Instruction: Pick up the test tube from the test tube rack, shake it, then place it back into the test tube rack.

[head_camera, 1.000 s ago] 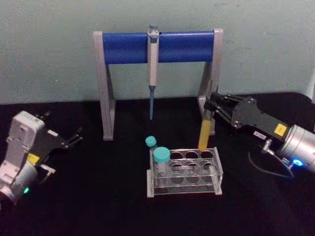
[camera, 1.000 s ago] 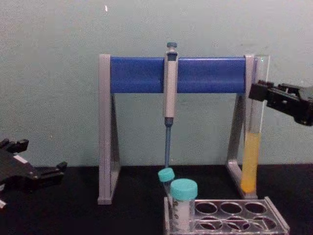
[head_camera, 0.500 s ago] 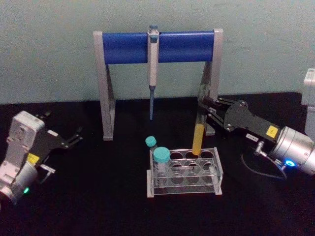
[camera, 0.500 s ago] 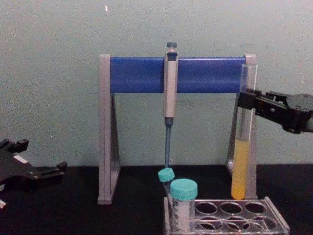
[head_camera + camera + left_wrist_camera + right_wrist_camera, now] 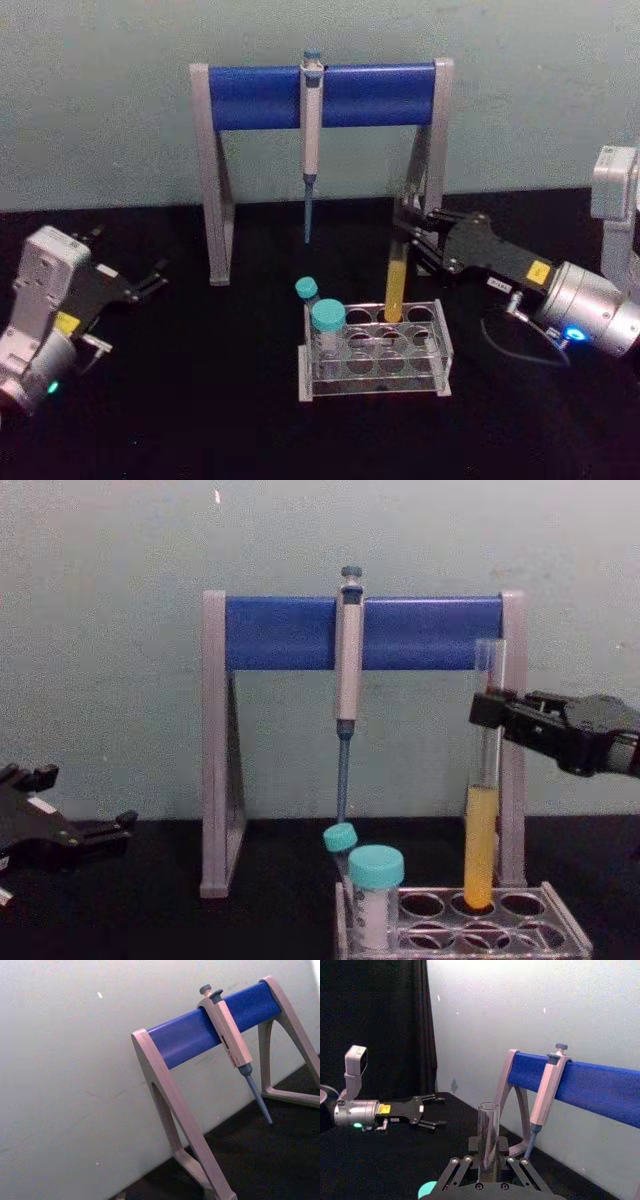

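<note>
The test tube (image 5: 396, 283) is a long clear tube with yellow-orange liquid in its lower part. It stands upright, and its bottom end dips into a back-row hole of the test tube rack (image 5: 375, 379). My right gripper (image 5: 404, 228) is shut on the tube's upper part. In the chest view the test tube (image 5: 482, 830) reaches down into the rack (image 5: 448, 922), held high up by the right gripper (image 5: 487, 709). The right wrist view shows the tube's open mouth (image 5: 488, 1130) between the fingers. My left gripper (image 5: 128, 255) rests open at the far left, away from the rack.
Two teal-capped vials (image 5: 328, 322) (image 5: 306, 291) stand at the rack's left end. Behind the rack is a grey-and-blue pipette stand (image 5: 258, 96) with a pipette (image 5: 310, 120) hanging from it. The stand's right leg (image 5: 432, 160) is close behind the tube.
My right gripper has moved left and down with the test tube. The tube's bottom has gone from above the rack's right end into a back-row hole. The left arm has not moved.
</note>
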Tool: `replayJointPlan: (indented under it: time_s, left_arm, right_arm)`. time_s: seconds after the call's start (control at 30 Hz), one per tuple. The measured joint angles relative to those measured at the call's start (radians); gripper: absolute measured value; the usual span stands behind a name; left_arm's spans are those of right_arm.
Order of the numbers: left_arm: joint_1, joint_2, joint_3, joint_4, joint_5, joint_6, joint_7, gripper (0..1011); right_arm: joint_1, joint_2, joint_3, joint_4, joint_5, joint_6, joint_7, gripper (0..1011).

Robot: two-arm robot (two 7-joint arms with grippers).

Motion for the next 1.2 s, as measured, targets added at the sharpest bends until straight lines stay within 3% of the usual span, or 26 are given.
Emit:
replayJointPlan:
  time_s: [1.2]
  left_arm:
    - [0.000, 0.000, 0.000, 0.000, 0.000, 0.000, 0.000, 1001]
  right_arm:
    - [0.052, -0.041, -0.043, 0.116, -0.046, 0.013, 0.013, 221]
